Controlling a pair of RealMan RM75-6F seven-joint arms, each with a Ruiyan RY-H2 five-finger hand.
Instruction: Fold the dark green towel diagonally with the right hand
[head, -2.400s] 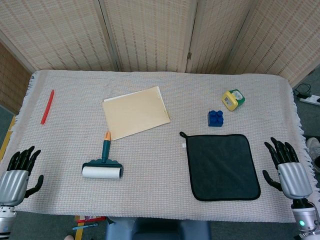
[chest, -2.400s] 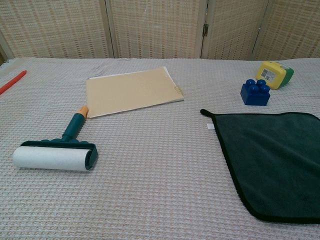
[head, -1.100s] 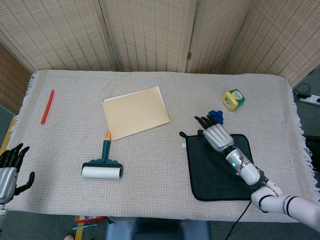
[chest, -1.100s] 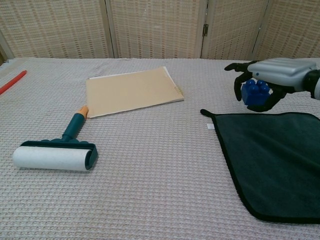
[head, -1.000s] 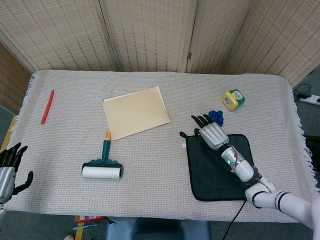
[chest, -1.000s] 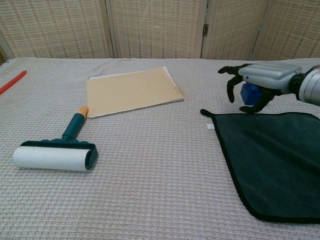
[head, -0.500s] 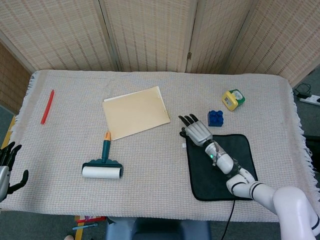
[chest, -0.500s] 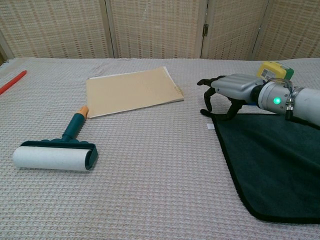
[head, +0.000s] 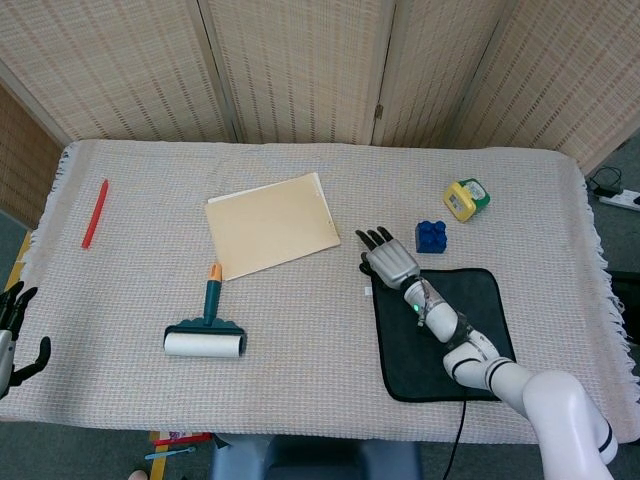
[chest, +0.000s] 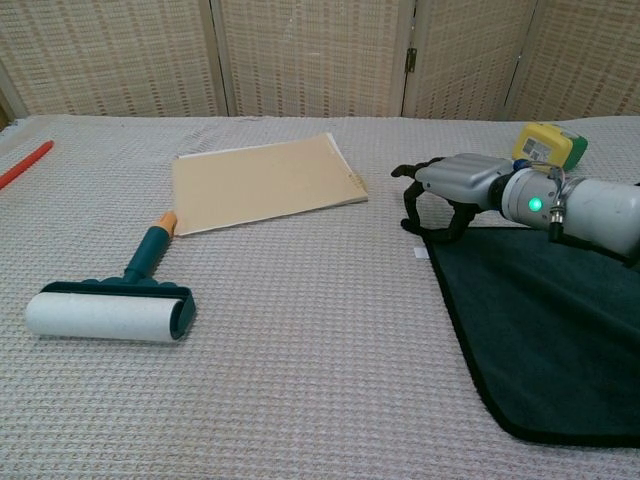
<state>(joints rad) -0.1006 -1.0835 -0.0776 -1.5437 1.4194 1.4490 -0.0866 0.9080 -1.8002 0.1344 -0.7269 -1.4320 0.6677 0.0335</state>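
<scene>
The right hand (chest: 455, 185) is hovering palm-down over the far-left corner of the dark green towel (chest: 545, 320), its dark fingers (chest: 412, 200) curling downward with the tips at or just above the corner by the small hanging loop; whether they are actually pinching the fabric I cannot tell. In the head view the same hand (head: 389, 262) is sitting right at that corner, with the forearm stretching back across the towel (head: 470, 300) toward the near right (a green light is glowing on the wrist). The towel is lying flat and unfolded on the right half of the woven table cover (head: 300, 370), a small white tag showing just beside its left edge.

Just beyond the towel's far edge a blue toy brick (head: 430, 236) is standing, and further off to the right a yellow and green tape measure (head: 465, 199). A manila folder (head: 271, 224) is lying near the middle of the table, with a lint roller (head: 206, 332) in front of it and a red pen (head: 95, 213) near the far left edge.

The left hand (head: 12, 335) is hanging at the table's near-left edge, fingers spread and holding nothing.
</scene>
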